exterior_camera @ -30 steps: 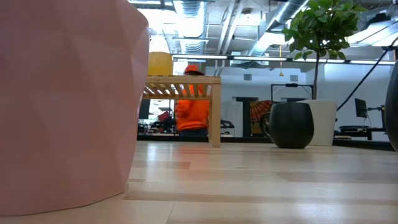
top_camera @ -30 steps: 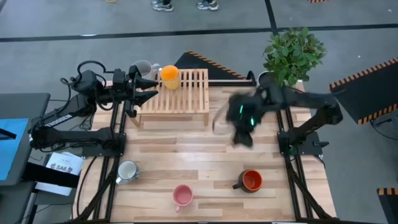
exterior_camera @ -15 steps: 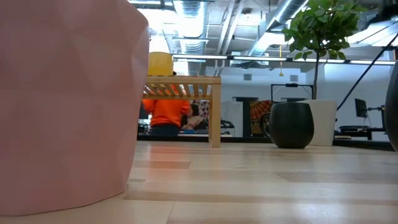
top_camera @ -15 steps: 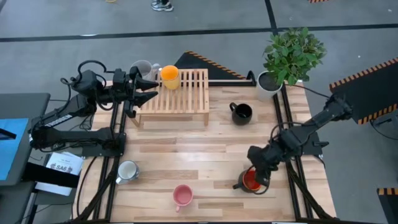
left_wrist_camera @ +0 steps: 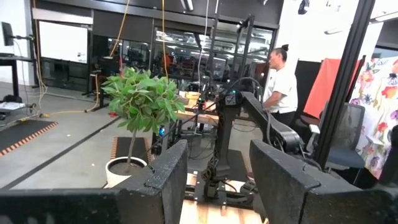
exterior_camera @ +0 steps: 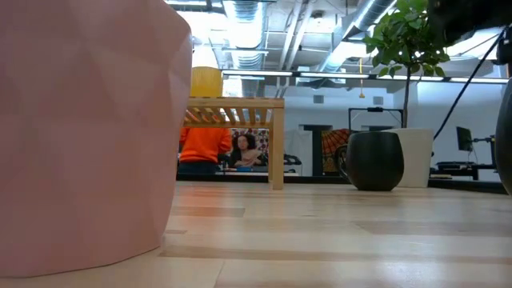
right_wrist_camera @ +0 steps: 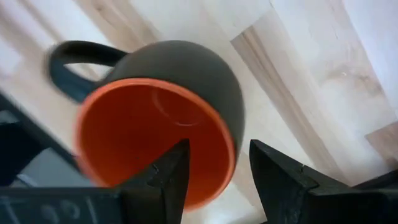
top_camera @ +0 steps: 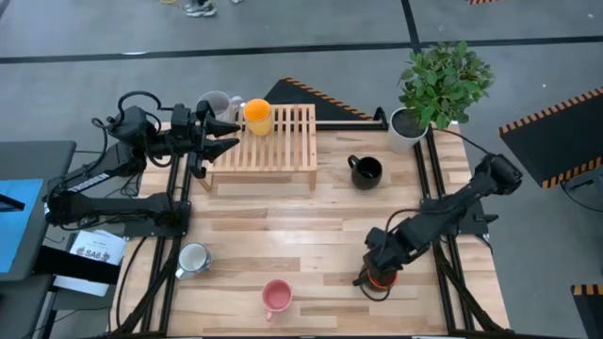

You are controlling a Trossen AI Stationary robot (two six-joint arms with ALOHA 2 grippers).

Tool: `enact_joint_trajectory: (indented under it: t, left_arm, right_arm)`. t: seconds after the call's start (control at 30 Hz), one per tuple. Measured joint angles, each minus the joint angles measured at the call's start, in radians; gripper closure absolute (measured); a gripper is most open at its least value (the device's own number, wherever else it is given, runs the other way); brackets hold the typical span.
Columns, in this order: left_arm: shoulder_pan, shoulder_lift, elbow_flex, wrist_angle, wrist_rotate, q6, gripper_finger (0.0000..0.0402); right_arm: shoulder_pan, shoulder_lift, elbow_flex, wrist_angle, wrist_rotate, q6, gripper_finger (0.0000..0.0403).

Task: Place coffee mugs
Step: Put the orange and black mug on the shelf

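Note:
The dark mug with a red inside (right_wrist_camera: 155,124) stands upright near the table's near right and is half hidden under my right arm in the high view (top_camera: 377,279). My right gripper (right_wrist_camera: 217,155) is open just above it. One finger is over the red hollow, the other is outside the wall, and I see no touch. My left gripper (top_camera: 232,133) is open and empty at the wooden rack's (top_camera: 273,151) left end. An orange mug (top_camera: 256,114) stands on the rack, with a grey mug (top_camera: 215,102) beside it. The black mug (top_camera: 366,170), white mug (top_camera: 193,258) and pink mug (top_camera: 276,297) stand on the table.
A potted plant in a white pot (top_camera: 407,127) stands at the far right corner. In the low view the pink mug (exterior_camera: 88,136) fills the left, and the black mug (exterior_camera: 374,160) stands before the pot (exterior_camera: 414,157). People show in the room beyond (exterior_camera: 200,148).
My right gripper has left the black mug standing by the rack. It has swept toward the table's near edge and come down over the red-inside mug. A person in orange has walked leftward behind the table.

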Motion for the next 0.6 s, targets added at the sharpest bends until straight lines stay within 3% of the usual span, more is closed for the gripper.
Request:
enact_joint_trajectory:
  t: [0.37,0.47,0.6]
  left_arm:
    - [0.0,0.0,0.0,0.0,-0.001,0.0,0.0244]
    - [0.0,0.0,0.0,0.0,-0.001,0.0,0.0244]
    - [0.0,0.0,0.0,0.0,-0.001,0.007,0.0244]
  right_arm:
    - [-0.024,0.113,0.0,0.005,0.019,-0.046,0.023]
    - [-0.024,0.112,0.0,-0.002,0.018,-0.073,0.0275]
    - [-0.036,0.045,-0.002,-0.016,0.015,-0.125,0.0365]
